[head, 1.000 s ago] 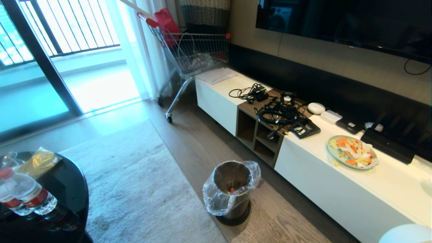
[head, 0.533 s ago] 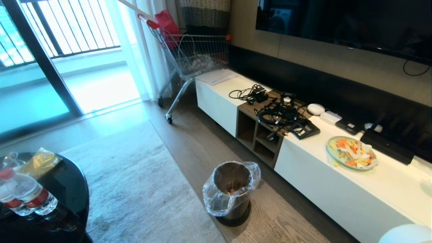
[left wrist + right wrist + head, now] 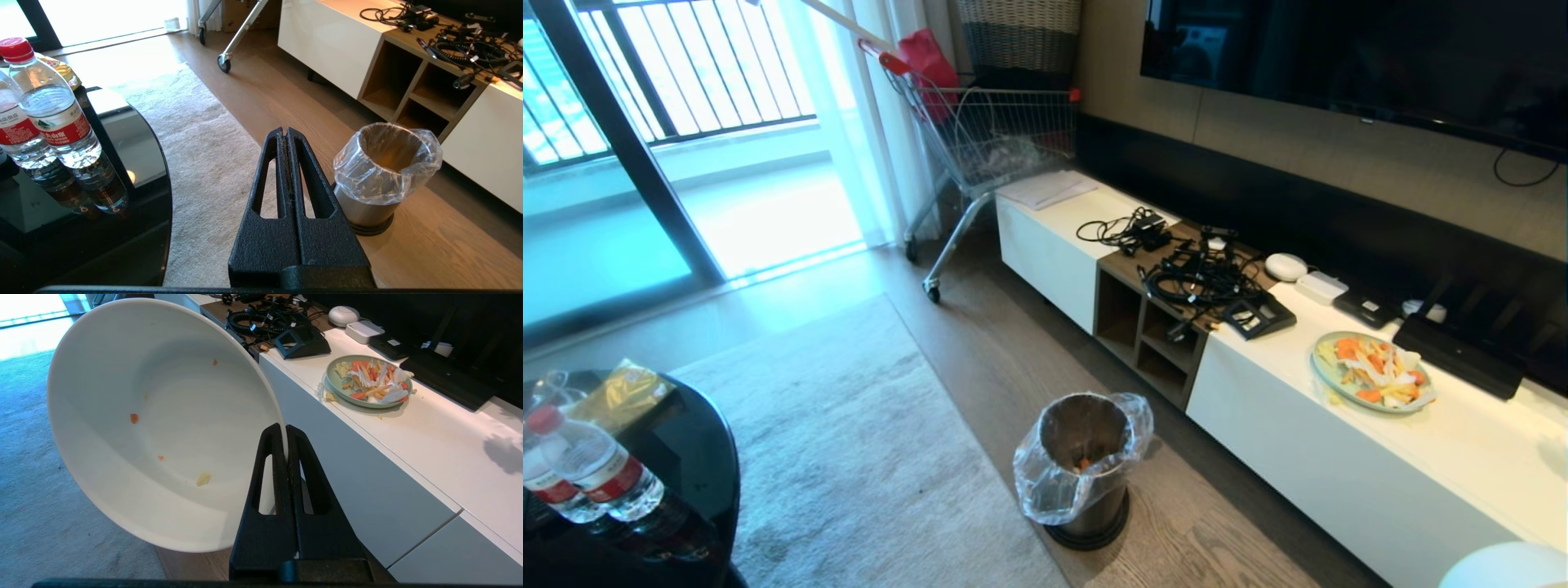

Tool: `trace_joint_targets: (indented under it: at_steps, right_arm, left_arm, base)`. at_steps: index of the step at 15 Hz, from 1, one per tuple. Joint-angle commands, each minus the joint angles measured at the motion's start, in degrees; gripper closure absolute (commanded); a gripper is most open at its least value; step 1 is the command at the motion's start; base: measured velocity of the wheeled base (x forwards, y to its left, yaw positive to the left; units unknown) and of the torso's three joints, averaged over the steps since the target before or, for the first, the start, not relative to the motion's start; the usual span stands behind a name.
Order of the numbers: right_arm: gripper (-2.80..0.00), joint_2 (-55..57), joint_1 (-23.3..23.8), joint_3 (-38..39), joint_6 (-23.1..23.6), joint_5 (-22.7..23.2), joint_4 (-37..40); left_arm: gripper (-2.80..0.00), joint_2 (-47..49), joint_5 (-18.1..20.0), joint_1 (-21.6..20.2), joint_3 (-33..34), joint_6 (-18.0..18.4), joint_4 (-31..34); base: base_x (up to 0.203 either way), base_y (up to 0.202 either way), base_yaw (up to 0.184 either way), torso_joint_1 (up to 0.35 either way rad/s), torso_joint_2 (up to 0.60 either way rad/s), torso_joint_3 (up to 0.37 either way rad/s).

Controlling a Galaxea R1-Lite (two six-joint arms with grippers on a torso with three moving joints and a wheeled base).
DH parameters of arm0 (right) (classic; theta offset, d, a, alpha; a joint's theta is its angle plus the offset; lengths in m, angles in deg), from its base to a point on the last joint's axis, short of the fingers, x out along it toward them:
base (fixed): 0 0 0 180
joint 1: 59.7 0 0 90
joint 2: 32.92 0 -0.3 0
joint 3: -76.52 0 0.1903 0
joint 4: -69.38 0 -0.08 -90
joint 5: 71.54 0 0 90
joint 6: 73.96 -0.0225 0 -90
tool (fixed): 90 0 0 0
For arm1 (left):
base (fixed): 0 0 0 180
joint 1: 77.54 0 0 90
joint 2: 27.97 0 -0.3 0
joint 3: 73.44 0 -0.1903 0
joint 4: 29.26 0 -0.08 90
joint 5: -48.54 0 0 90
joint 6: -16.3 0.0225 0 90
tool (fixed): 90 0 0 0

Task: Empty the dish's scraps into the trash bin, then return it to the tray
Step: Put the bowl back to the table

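Measured from the trash bin (image 3: 1085, 465) on the wood floor: far to its left, two water bottles (image 3: 584, 474) stand on the round black tabletop (image 3: 690, 482). My left gripper (image 3: 286, 134) hangs just left of the bin, fingers pressed together, holding nothing. Inside the liner lie a few orange scraps (image 3: 1083, 464). Right of the bin, my right gripper (image 3: 284, 435) is clamped tight on the rim of the dish (image 3: 163, 424), tipped on edge with only crumbs stuck inside. Farther back, the pale-green plate (image 3: 1372, 371) of peelings sits on the white cabinet (image 3: 1339, 457).
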State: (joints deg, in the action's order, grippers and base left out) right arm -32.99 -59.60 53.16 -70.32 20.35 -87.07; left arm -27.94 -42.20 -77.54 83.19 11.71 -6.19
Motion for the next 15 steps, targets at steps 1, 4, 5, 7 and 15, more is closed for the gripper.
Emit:
trace_joint_targets:
  at_steps: [1, 4, 5, 7, 15]
  right_arm:
    - [0.00, 0.1, 0.0, 0.0, 0.1, 0.0, 0.0]
    - [0.00, 0.1, 0.0, 0.0, 0.1, 0.0, 0.0]
    - [0.00, 0.1, 0.0, 0.0, 0.1, 0.0, 0.0]
    - [0.00, 0.1, 0.0, 0.0, 0.1, 0.0, 0.0]
    - [0.00, 0.1, 0.0, 0.0, 0.1, 0.0, 0.0]
  left_arm:
    - [0.00, 0.0, 0.0, 0.0, 0.0, -0.1, 0.0]
    - [0.00, 0.0, 0.0, 0.0, 0.0, -0.1, 0.0]
    - [0.00, 0.0, 0.0, 0.0, 0.0, -0.1, 0.0]
    - [0.00, 0.0, 0.0, 0.0, 0.0, -0.1, 0.0]
    - [0.00, 0.0, 0.0, 0.0, 0.0, 0.0, 0.0]
  base:
    - [0.000, 0.000, 0.000, 0.000, 0.00, 0.000]
    - [0.000, 0.000, 0.000, 0.000, 0.00, 0.000]
    - [0.000, 0.000, 0.000, 0.000, 0.00, 0.000]
    - [0.000, 0.000, 0.000, 0.000, 0.00, 0.000]
    - [0.000, 0.000, 0.000, 0.000, 0.00, 0.000]
